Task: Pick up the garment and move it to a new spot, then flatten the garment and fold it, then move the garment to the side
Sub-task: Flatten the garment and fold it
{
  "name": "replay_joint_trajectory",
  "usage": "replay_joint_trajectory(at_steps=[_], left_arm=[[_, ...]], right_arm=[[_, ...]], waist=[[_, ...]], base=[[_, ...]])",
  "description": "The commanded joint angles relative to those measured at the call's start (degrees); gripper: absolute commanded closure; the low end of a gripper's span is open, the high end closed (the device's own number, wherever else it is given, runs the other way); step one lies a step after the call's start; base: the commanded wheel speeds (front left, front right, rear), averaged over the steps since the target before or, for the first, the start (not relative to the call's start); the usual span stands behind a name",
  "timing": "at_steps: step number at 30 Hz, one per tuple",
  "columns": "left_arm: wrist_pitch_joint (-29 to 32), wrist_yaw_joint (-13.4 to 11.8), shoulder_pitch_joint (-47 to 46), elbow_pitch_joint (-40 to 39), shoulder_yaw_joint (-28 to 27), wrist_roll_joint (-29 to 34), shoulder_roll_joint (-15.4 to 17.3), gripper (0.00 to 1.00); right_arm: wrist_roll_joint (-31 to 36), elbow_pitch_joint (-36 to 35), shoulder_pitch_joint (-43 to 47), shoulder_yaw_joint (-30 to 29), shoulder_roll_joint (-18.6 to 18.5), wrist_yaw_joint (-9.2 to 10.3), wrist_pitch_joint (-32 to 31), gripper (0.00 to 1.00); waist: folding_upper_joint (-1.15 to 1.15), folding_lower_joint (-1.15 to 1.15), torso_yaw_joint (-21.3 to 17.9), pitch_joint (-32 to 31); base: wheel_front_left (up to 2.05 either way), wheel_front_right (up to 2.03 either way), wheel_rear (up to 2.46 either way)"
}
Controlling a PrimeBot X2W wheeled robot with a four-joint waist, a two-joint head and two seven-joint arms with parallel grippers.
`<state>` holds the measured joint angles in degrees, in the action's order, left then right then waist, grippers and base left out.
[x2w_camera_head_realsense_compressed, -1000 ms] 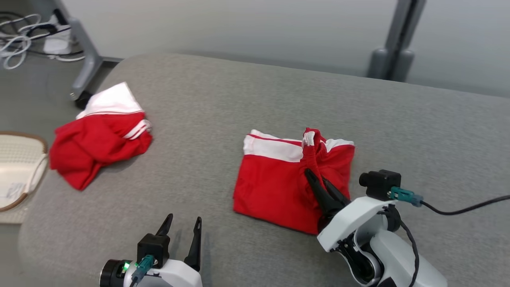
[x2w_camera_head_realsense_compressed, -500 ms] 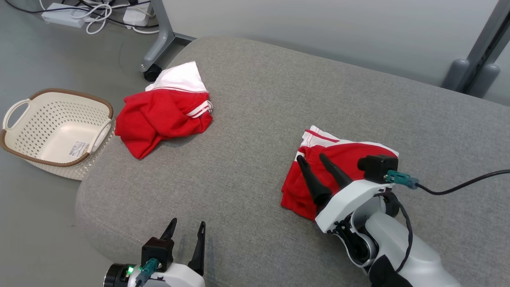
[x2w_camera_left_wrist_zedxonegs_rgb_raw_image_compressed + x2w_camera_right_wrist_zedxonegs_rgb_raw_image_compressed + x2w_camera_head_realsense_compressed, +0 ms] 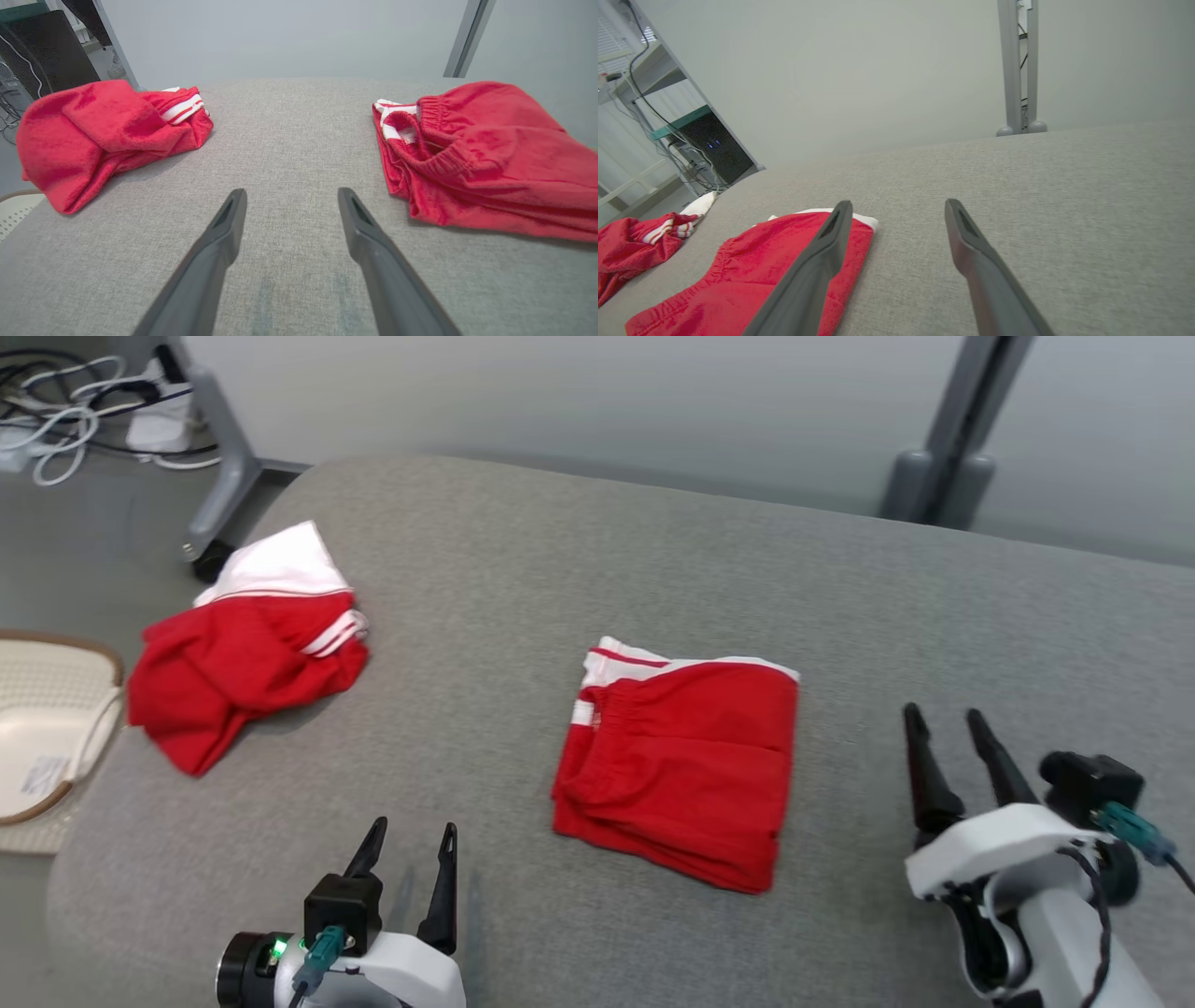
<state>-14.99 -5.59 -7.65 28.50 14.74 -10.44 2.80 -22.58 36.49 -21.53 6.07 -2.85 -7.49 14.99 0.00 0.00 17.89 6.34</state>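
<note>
Folded red garment lies on the grey cushion. The left gripper and right gripper flank it, fingers spread, holding nothing.

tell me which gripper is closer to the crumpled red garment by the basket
Left. The left gripper sits nearer the robot, slightly right of the crumpled red garment; the right gripper is far to its right, beyond the folded garment.

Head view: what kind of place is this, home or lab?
Probably a lab or test room. A wheeled metal stand leg and loose cables lie beside the grey padded surface, and a computer tower stands nearby.
</note>
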Motion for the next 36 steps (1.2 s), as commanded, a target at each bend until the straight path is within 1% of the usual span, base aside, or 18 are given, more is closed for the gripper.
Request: replay_joint_trajectory(at_steps=[1,5,9,15,20,28,36], left_arm=[[-0.3,0.1,-0.5,-0.6,-0.5,0.7,0.2,0.00],[-0.3,0.2,0.0,-1.4,-1.8,1.1,0.2,0.00],[-0.3,0.0,0.8,-1.5,-3.7,1.1,0.2,0.00],[-0.3,0.7,1.7,-1.8,-5.8,2.7,0.2,0.00],[-0.3,1.1,3.6,-2.2,-7.6,4.1,0.3,0.00],[-0.3,1.5,6.7,-3.1,-10.5,5.0,0.3,0.00],[-0.3,1.9,8.5,-4.3,-12.2,5.9,0.3,0.00]], right_arm=[[1.2,-1.8,2.1,-2.9,-0.3,0.00,0.3,0.00],[3.9,-4.9,5.9,-6.9,-0.2,0.00,0.3,0.00],[6.7,-6.8,8.9,-8.8,-0.2,0.00,0.3,0.00],[11.4,-10.5,11.9,-10.3,-0.3,0.00,0.3,0.00],[12.4,-12.6,14.4,-9.9,-0.2,0.00,0.3,0.00],[11.0,-14.1,16.6,-7.3,-0.2,0.00,0.3,0.00],[9.8,-14.7,17.7,-5.4,-0.2,0.00,0.3,0.00]], waist=[[0.00,0.00,-3.4,-0.5],[0.00,0.00,-6.8,-1.0],[0.00,0.00,-9.6,-1.6],[0.00,0.00,-12.4,-2.6],[0.00,0.00,-13.9,-4.6],[0.00,0.00,-16.0,-6.9],[0.00,0.00,-16.9,-7.8]], base=[[0.00,0.00,0.00],[0.00,0.00,0.00],[0.00,0.00,0.00],[0.00,0.00,0.00],[0.00,0.00,0.00],[0.00,0.00,0.00],[0.00,0.00,0.00]])
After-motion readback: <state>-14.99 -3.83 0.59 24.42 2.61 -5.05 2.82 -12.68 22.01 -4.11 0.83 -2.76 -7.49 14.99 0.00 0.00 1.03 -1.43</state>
